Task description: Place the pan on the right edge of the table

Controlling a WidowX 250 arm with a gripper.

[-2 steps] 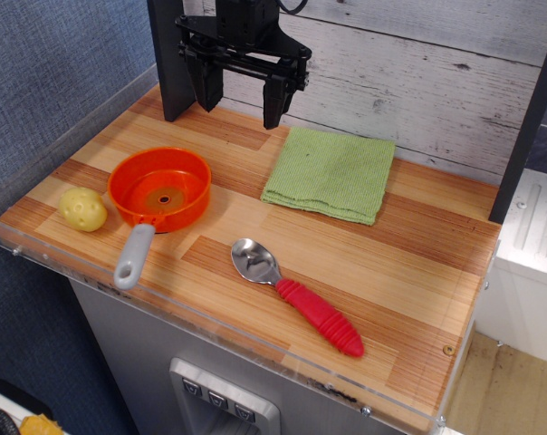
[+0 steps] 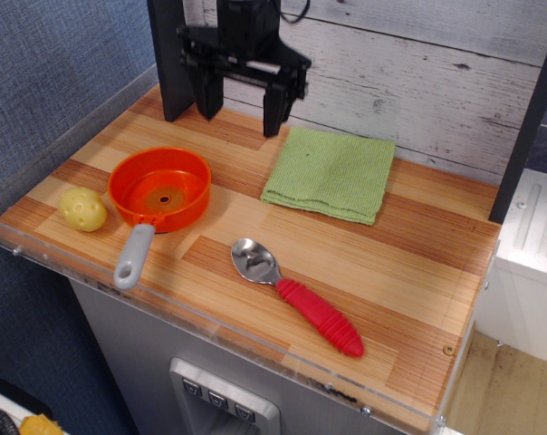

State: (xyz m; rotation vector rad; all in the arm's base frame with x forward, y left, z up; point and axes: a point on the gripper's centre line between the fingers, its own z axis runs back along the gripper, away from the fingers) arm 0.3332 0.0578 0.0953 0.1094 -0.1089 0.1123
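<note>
The orange pan [image 2: 160,188] sits on the left part of the wood-plank table [image 2: 409,263], its grey handle [image 2: 133,256] pointing toward the front edge. My gripper [image 2: 241,116] hangs open and empty above the back of the table, behind and to the right of the pan and well apart from it. Its two black fingers [image 2: 273,107] point down with a wide gap between them.
A yellow ball-like toy [image 2: 83,208] lies left of the pan. A folded green cloth [image 2: 331,173] lies at the back centre. A red-handled metal spoon [image 2: 296,294] lies in front of it. A black post [image 2: 172,54] stands at the back left. A clear acrylic rim [image 2: 210,324] edges the table.
The gripper has dropped slightly and shifted a little toward the table; nothing on the table has moved.
</note>
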